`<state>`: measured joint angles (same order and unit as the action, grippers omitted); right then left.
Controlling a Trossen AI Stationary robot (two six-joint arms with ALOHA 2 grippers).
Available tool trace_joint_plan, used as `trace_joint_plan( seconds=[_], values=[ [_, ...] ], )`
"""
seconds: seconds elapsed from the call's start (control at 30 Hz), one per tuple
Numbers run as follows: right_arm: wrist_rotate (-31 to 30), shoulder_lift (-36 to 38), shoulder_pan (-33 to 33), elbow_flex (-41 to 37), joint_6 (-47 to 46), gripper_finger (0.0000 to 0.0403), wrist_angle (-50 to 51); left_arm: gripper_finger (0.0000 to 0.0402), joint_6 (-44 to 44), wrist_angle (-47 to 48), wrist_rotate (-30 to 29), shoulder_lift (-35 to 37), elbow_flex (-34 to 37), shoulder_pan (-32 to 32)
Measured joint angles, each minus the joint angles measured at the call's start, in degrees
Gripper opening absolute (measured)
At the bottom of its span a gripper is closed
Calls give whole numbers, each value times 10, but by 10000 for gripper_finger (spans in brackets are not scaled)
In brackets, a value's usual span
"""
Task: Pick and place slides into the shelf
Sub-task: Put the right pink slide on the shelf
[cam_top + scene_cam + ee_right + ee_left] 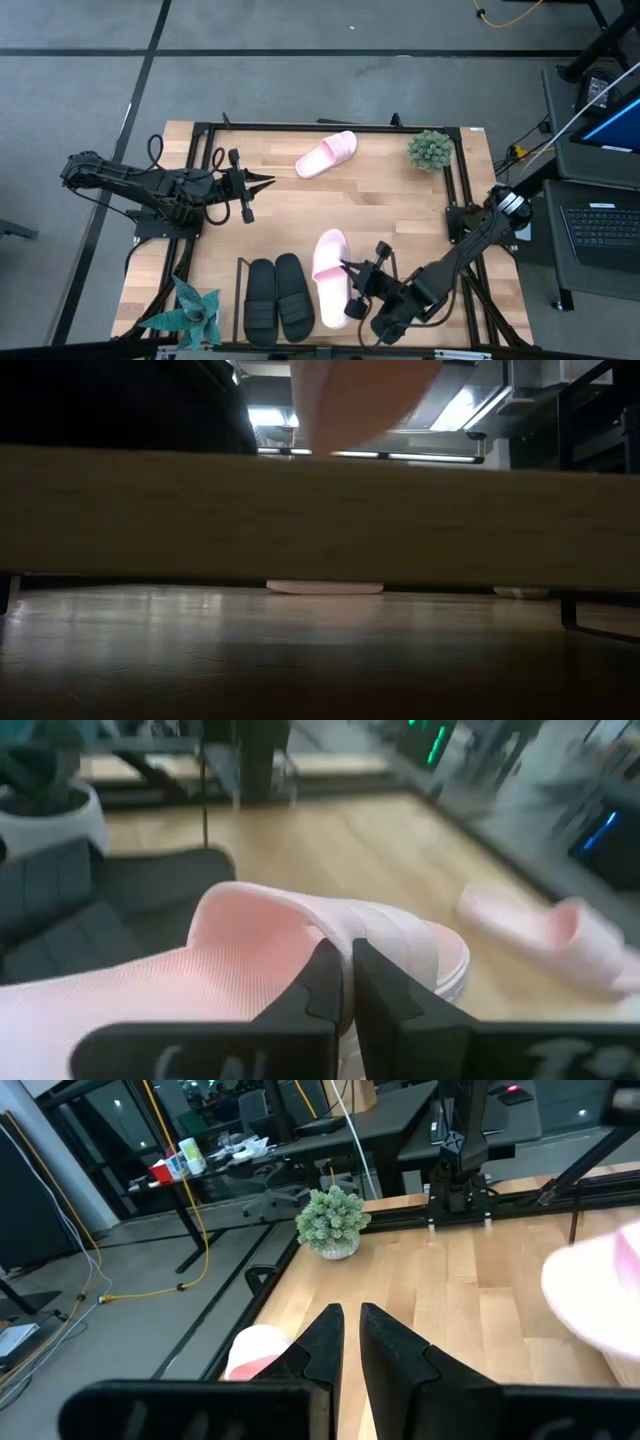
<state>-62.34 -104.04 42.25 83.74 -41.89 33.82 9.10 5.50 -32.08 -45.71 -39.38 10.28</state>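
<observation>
Foam-like pink slide (300, 970), broad-strapped, seemingly pinched by the right gripper (345, 982); left gripper (350, 1335) narrow.

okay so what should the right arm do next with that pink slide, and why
Probably lower it and let go. The right gripper is shut on the pink slide, which hangs above the shelf beside the black pair. The other pink slide waits across the table.

A: In the low view the shelf's wooden base (320, 515) blocks nearly everything — only a sliver of a pink slide (325, 587) shows beneath it, and part of the other above it.

B: And the right pincer (346, 982) — its fingertips are pressed into the pink slide (300, 945), grip unclear.
</observation>
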Motion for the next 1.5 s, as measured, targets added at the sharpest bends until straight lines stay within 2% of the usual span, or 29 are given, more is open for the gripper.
trace_joint_plan(
  seconds=[0.17, 0.47, 0.87, 1.3, 1.5],
  values=[
    [28, -14, -1, 0, -71, 15, 39, 31, 0, 0, 0, 0, 0, 0],
    [68, -29, -3, 1, -104, 15, 41, 31, 0, 10, 0, 0, -1, 0],
    [74, -79, -18, 1, -113, 14, 41, 31, 1, 15, 0, 0, -1, 0],
    [105, -86, -20, 2, -118, 14, 18, 31, 2, 16, 0, 0, -1, 0],
    [110, -86, -19, 2, -88, 14, -14, 31, 2, 15, 0, 0, -1, 0]
  ],
)
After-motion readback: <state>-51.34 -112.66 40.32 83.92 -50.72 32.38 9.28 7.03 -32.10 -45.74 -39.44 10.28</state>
